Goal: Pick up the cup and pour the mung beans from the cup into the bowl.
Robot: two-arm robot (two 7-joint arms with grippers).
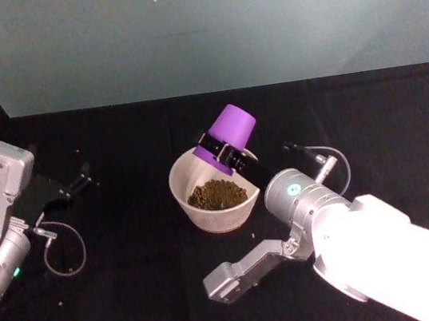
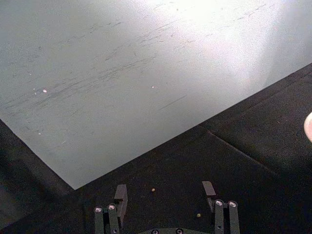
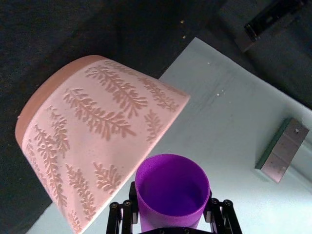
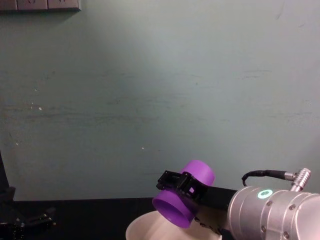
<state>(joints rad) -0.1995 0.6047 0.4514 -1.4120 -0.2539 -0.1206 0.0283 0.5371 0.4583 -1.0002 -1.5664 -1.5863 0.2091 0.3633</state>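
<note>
The purple cup [image 1: 229, 136] hangs tipped over the far rim of the white bowl [image 1: 207, 218], mouth down toward the bowl and base up. My right gripper [image 1: 225, 152] is shut on the cup's sides. A heap of mung beans [image 1: 217, 194] lies in the bottom of the bowl. From the right wrist, the cup [image 3: 170, 192] looks empty inside, next to the bowl's leaf-patterned outer wall [image 3: 97, 131]. The chest view shows the cup [image 4: 182, 200] just above the bowl's rim [image 4: 145, 225]. My left gripper [image 1: 80, 179] is parked at the far left, open [image 2: 165, 192].
The table is black, with a pale green wall behind it. A few stray beans [image 2: 153, 189] lie on the table near the left gripper. A cable loop [image 1: 66, 251] lies beside the left arm. My right forearm [image 1: 374, 258] fills the front right.
</note>
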